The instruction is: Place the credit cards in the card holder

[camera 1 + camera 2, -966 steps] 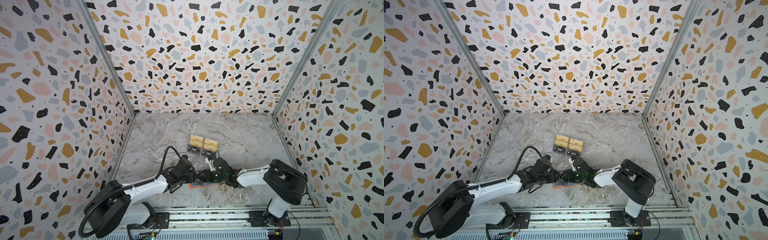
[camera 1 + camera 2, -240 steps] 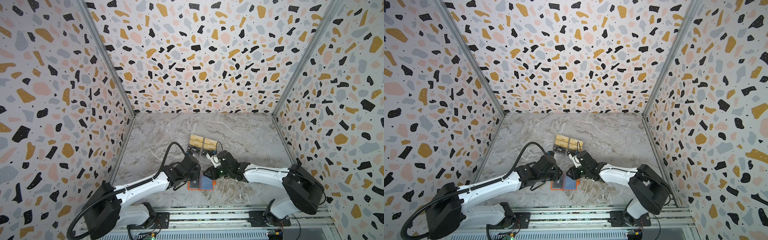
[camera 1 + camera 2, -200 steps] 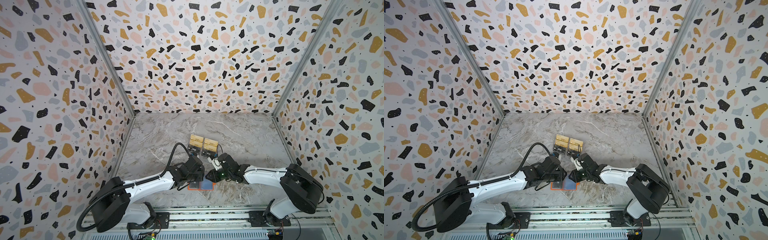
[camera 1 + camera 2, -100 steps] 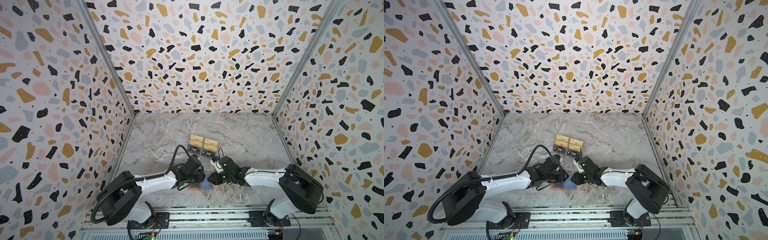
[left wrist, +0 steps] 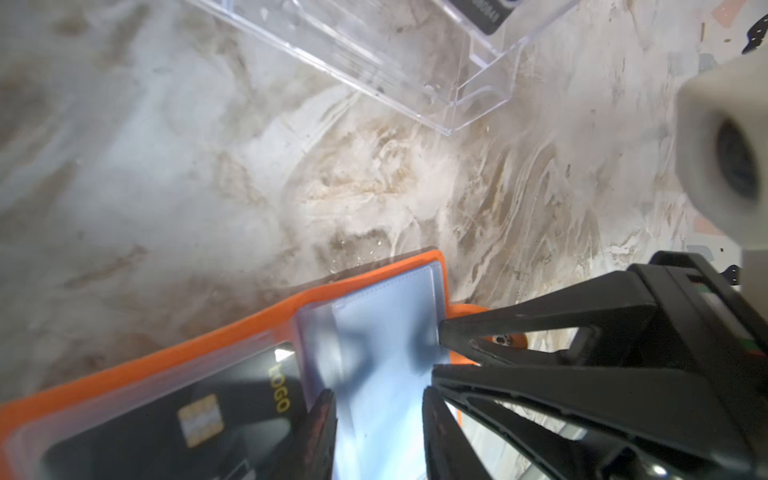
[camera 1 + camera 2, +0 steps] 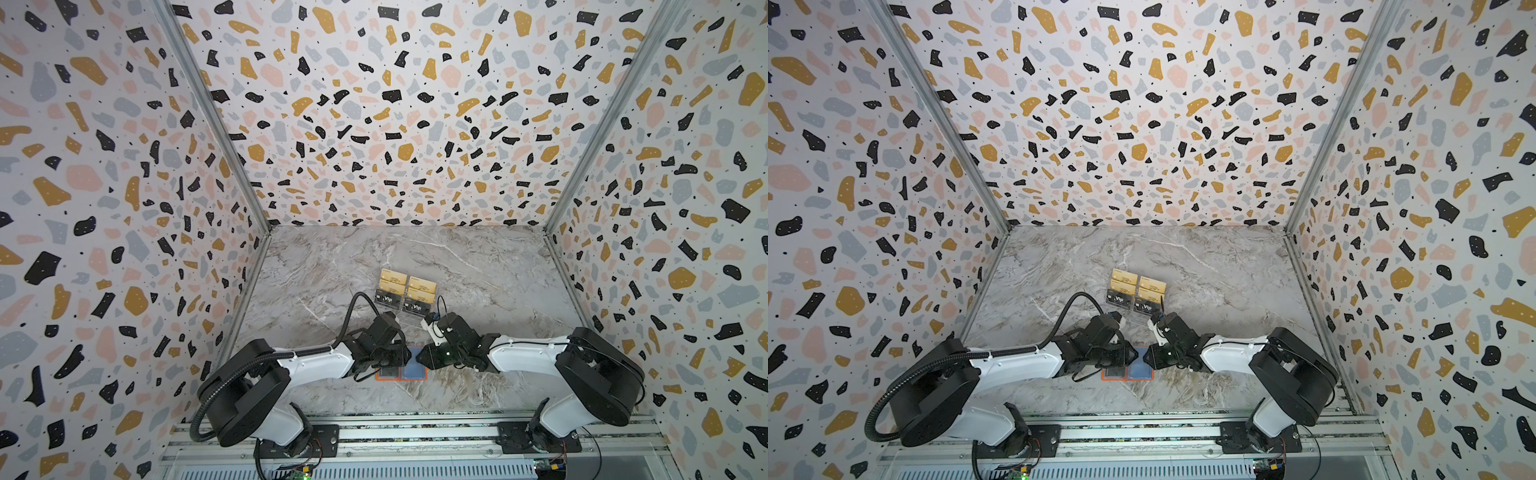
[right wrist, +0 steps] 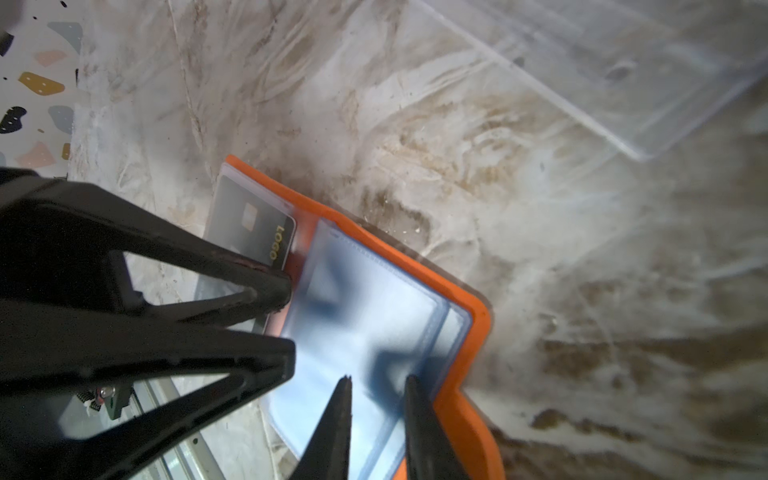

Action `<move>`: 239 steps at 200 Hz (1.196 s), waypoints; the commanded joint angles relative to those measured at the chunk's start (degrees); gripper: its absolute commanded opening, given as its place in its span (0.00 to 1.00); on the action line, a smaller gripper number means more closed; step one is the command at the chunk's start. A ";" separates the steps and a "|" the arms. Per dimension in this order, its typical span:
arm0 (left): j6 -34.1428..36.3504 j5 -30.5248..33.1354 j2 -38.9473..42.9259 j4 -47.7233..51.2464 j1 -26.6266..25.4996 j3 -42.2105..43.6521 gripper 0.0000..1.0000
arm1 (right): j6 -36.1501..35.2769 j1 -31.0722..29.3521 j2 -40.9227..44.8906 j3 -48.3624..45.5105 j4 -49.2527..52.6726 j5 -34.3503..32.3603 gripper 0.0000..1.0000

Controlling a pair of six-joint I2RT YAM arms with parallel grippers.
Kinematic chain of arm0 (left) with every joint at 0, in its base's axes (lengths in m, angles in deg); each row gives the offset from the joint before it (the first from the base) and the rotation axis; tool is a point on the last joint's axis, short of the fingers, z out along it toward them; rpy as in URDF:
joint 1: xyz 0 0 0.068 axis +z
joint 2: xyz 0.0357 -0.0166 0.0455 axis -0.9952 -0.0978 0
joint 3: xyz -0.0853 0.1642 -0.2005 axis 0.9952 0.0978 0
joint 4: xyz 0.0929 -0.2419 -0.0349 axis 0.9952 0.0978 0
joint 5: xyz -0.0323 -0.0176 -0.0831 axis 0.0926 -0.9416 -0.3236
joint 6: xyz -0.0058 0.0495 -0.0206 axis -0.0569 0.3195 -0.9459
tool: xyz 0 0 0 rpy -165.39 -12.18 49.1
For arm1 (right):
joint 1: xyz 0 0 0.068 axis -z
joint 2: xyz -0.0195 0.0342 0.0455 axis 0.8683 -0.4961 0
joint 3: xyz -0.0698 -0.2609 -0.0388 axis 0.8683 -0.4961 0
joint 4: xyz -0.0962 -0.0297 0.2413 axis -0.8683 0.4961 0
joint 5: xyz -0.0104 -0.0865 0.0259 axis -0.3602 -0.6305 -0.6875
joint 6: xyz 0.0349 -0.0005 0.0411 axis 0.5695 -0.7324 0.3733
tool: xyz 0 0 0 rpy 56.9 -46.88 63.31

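The orange card holder (image 6: pixel 415 377) (image 6: pixel 1106 378) lies open on the marble near the front edge, its bluish sleeves up. One black credit card (image 5: pixel 166 419) (image 7: pixel 249 220) with a gold "LOGO" sits in the sleeve on the holder's left half. My left gripper (image 5: pixel 377 399) (image 6: pixel 404 358) is open, its fingertips (image 7: pixel 282 291) down on the blue sleeve (image 5: pixel 374 324) by the fold. My right gripper (image 7: pixel 379 380) (image 6: pixel 420 360) is narrowly open at that sleeve's outer edge, with nothing held. More credit cards (image 6: pixel 392 279) (image 6: pixel 1123 278), gold and black "Vip", stand behind.
A clear acrylic tiered stand (image 5: pixel 415 79) (image 7: pixel 615 83) (image 6: pixel 411 316) holds those cards just behind the holder. Both arms lie low across the front of the table and meet over the holder. Terrazzo-patterned walls (image 6: pixel 124 208) close in three sides. A metal rail (image 6: pixel 415 432) runs along the front.
Both grippers have shifted right over the holder's far part, covering more of it. The left arm's elbow has moved right and forward. The right jaws have narrowed a lot.
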 commanded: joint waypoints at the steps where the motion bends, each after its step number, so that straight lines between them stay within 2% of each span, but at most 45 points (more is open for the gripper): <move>1: -0.74 -1.05 1.18 -2.55 0.28 0.70 0.37 | 0.20 -0.05 -0.58 -0.11 1.10 -1.06 0.24; 61: -0.62 -1.98 -1.29 -2.93 0.28 0.94 0.38 | 0.38 -0.33 -0.43 -0.03 1.23 -1.41 0.24; 121: -0.57 0.66 -1.26 -0.28 0.28 1.02 0.39 | 0.47 -0.51 -0.72 0.11 1.12 -1.55 0.24; 193: -1.06 -2.16 -2.19 -3.65 0.28 2.27 0.39 | 0.29 -0.59 -1.46 0.84 1.32 -1.36 0.24; 239: -5.50 -4.09 -2.94 -8.00 0.28 4.20 0.39 | 0.29 -0.60 -1.55 1.03 1.22 -1.39 0.23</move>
